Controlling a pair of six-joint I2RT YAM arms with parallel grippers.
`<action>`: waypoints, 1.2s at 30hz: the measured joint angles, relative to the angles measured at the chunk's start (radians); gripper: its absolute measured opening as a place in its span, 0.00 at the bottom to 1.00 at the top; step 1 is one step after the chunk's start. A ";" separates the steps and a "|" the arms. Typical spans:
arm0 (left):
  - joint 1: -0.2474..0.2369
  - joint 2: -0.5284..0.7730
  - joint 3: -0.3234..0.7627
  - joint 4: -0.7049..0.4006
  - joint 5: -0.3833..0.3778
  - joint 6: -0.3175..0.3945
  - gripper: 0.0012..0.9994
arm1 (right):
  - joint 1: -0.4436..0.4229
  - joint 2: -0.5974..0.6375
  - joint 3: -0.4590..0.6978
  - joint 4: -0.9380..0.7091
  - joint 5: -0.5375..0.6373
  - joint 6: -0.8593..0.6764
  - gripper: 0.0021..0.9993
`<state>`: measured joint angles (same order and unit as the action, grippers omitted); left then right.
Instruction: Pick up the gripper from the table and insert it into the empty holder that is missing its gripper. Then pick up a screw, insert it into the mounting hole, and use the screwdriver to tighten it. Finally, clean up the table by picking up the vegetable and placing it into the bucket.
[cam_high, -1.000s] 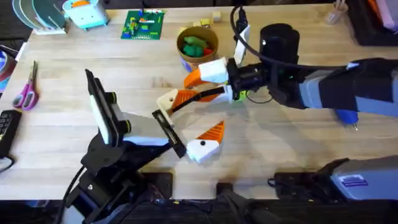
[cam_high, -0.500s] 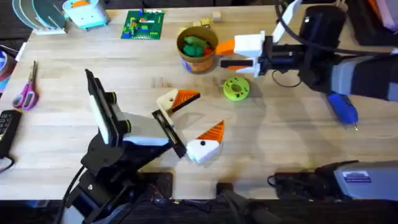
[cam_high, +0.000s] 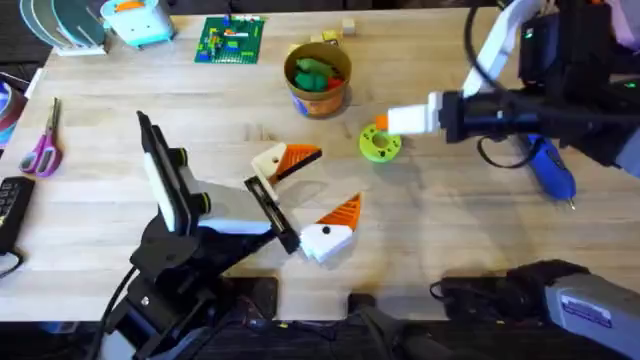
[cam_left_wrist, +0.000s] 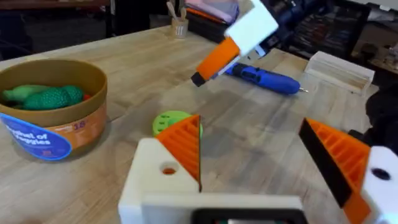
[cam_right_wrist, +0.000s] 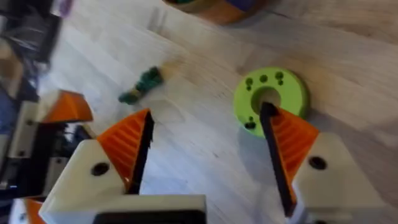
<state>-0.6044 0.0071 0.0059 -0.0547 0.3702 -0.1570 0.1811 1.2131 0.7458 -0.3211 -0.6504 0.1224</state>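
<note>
Light wood tabletop (cam_high: 120, 230) with a bunch of clutter along the far edge, and both arms are over it.

The right pincer (cam_high: 378, 124) comes in from the right side and hangs just over the lime-green disc (cam_high: 380, 145). From its wrist camera the 2 fingers are spread wide with nothing between them but bare wood, so it's released and empty. 1 orange fingertip (cam_right_wrist: 268, 112) sits right at the disc's centre hole. Can't tell if it actually touches.

The left pincer (cam_high: 335, 182) is low on the near-middle of the tabletop, also spread wide and gripping nothing.

The bucket (cam_high: 318, 78) stands beyond the disc with light green and red toy food inside. The screwdriver (cam_high: 550, 170) lies flat out on the right, under the right arm, well apart from both pincers.

The cream block on the left pincer's far side is one of its own fingers, ribbed orange wedge pointing toward the disc.

The vegetable (cam_right_wrist: 142, 85) lies on the wood between the disc and the left pincer, outside the right pincer's gap and touching neither.
</note>
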 joint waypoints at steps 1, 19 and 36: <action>0.000 0.000 0.000 0.000 0.000 0.000 0.99 | 0.024 -0.016 0.004 -0.038 0.055 -0.038 0.99; 0.000 0.000 0.000 0.000 0.000 0.000 0.99 | 0.312 0.146 0.006 -0.064 0.598 -0.259 0.75; 0.000 0.000 0.000 0.000 0.000 0.000 0.99 | 0.357 0.209 0.007 -0.009 0.614 -0.261 0.26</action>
<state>-0.6044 0.0071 0.0059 -0.0547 0.3702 -0.1570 0.5385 1.4223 0.7532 -0.3302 -0.0365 -0.1390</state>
